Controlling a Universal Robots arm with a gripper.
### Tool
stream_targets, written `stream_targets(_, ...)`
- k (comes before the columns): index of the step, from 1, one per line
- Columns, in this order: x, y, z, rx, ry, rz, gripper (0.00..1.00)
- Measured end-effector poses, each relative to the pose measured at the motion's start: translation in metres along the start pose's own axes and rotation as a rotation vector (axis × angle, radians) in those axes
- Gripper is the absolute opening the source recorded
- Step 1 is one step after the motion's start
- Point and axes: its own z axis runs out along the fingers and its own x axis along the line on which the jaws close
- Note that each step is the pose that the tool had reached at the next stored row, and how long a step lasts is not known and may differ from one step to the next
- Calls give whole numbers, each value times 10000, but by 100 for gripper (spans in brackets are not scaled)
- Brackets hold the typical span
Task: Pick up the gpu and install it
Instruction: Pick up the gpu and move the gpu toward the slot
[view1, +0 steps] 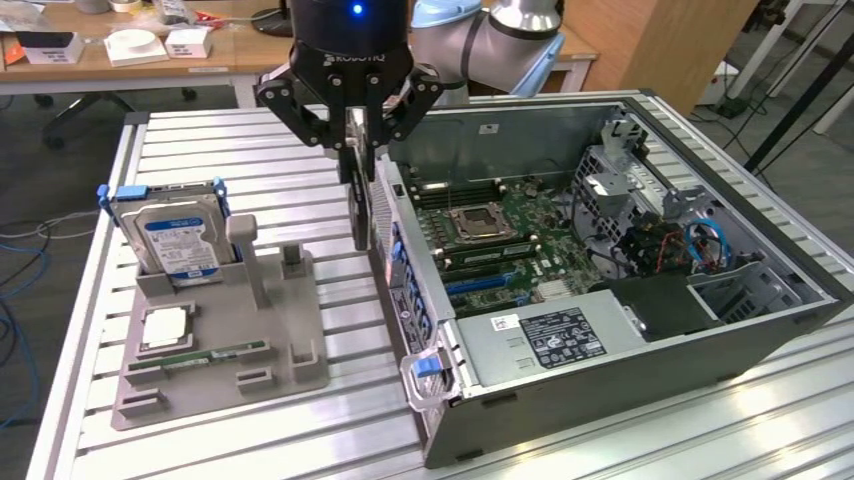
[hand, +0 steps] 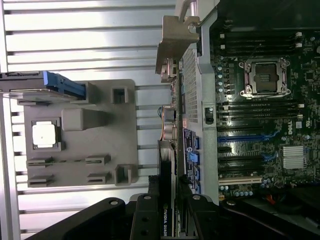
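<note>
The gripper (view1: 358, 135) is clamping the gpu (view1: 362, 205) by its upper edge, upright beside the case (view1: 574, 410); it looks stiff, light and fragile.

Upper centre of frame: black two-finger gripper (view1: 358, 150) clamped on thin flat dark gpu card (view1: 360, 205), hung upright beside open grey metal computer case (view1: 601, 385).

card (view1: 359, 205): its upper end is hidden inside the end effector (view1: 355, 130)
arm (view1: 507, 40): cut off at the exterior view's top edge
sticker (view1: 562, 337): words too small to read
</note>
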Motion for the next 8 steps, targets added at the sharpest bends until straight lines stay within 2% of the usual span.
stream_targets(8,-1,0,0,-2,3,-91,26)
